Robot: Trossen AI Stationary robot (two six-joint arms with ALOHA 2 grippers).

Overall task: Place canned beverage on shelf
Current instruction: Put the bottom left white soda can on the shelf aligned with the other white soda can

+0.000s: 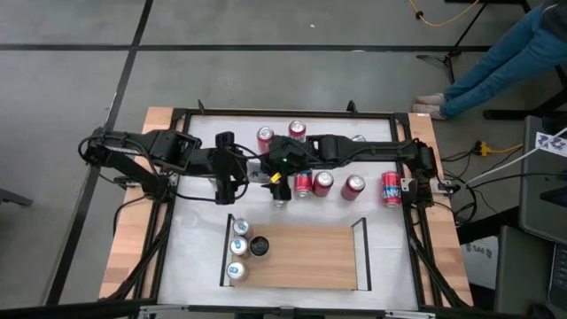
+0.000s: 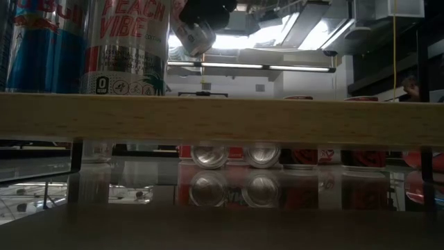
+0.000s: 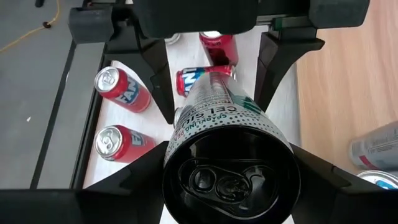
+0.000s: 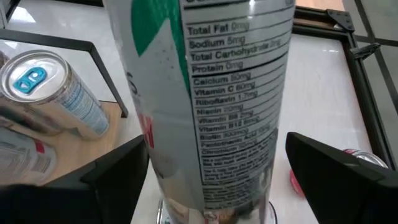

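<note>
Both arms reach to mid-table above the white table (image 1: 195, 257), the left gripper (image 3: 230, 180) clamping its jaws on a silver can (image 3: 227, 143), the right gripper (image 4: 211, 174) spread wide around it, near the shelf (image 1: 301, 257), whose right half lies bare.

The high view is evenly lit, with soft shadows beside the cans (image 1: 321, 183) on the white table (image 1: 195, 248). The low view is dim and backlit: bright ceiling lights (image 2: 270, 42) glare behind the shelf (image 2: 229, 118), whose underside lies in shadow, and the glossy tabletop mirrors the can ends. In both wrist views the near can (image 3: 227, 162) looms large in the middle of the frame.
</note>
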